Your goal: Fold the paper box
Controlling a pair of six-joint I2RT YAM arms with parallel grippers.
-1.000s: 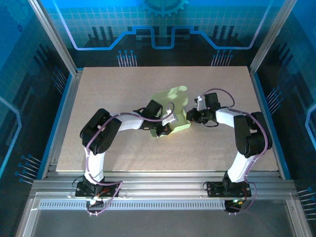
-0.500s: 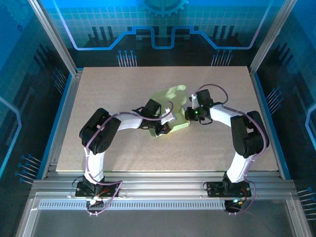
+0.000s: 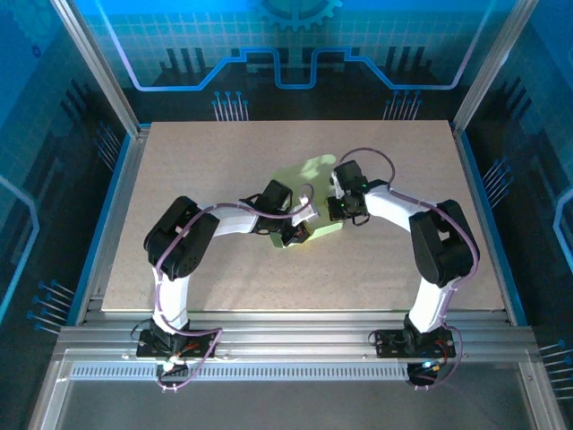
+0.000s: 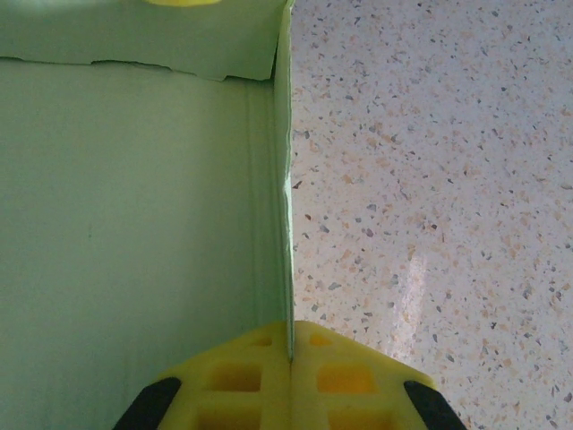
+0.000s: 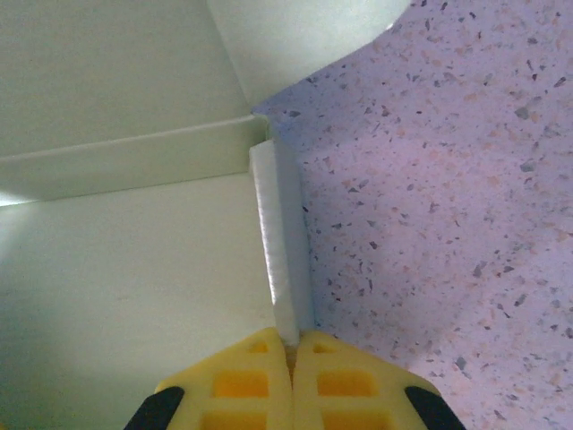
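Paper box (image 3: 313,172) sits near table (image 3: 197,161) ctr, part-folded. Card judged thin, light, easily creased; to be held at wall edges. Left gripper (image 4: 290,345) & right gripper (image 5: 292,345): each clamped on one wall edge.

- Nothing legible anywhere: no words, numbers or brand marks.
- The paper box (image 3: 311,170) shows plain pale green card, unprinted in both wrist views.
- On the blue back wall (image 3: 403,36) there's a gear emblem (image 3: 300,11) with circuit-style lines, no lettering.
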